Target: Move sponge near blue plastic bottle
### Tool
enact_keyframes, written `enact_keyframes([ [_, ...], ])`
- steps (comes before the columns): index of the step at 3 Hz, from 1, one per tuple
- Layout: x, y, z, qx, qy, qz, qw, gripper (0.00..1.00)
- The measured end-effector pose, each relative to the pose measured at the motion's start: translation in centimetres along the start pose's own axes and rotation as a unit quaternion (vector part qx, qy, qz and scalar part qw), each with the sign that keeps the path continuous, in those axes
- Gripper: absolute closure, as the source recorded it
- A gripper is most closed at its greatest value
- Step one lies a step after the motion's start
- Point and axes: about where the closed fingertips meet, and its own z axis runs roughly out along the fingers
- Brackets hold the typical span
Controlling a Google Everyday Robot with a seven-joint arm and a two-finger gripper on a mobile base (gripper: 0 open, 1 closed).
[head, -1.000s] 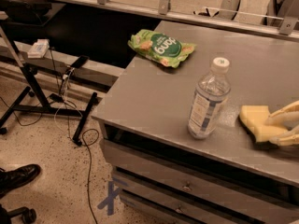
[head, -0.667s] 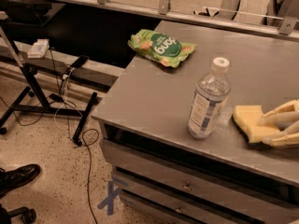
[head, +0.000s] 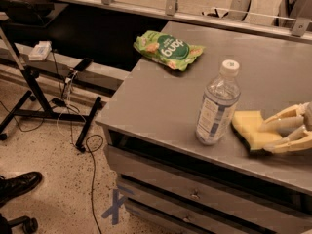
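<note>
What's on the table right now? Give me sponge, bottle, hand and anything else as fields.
blue plastic bottle: upright, capped, near the front edge of the grey table
sponge: flat on the table, close beside the bottle on its right; contact unclear
hand: at right edge of view, clamped on the sponge's right end
green snack bag: far back, apart from both

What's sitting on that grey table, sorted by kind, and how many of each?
Bottles: 1, the blue plastic bottle
Sponges: 1, the sponge, gripped by the gripper at the right of the table
Snack bags: 1, the green snack bag
Total: 3
</note>
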Motion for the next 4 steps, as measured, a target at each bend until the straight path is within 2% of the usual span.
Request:
enact_keyframes([
  [1,-0.27,0.17,0.68,-0.003,-0.004,-0.001,1.0,0.84],
  [4,-0.54,-0.08,0.97,0.005,-0.002,-0.01,0.9999,0.13],
])
